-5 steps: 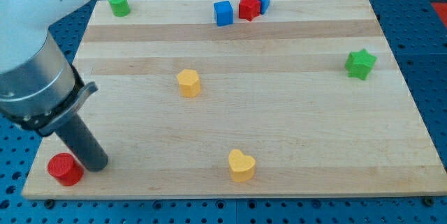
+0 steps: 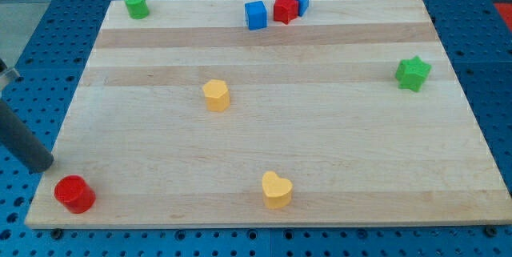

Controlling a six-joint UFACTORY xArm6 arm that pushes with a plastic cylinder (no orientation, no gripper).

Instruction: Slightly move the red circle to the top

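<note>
Rod swung left off the board (image 2: 336, 137) since before; my tip (image 2: 44, 165) now sits just upper-left of the red circle (image 2: 74, 194), apart from it. Circle unmoved at bottom-left corner.

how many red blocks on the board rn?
2. The red circle sits at the board's bottom-left corner, just below-right of my tip. The red star is at the top edge, wedged between two blue blocks. None look hidden.
</note>
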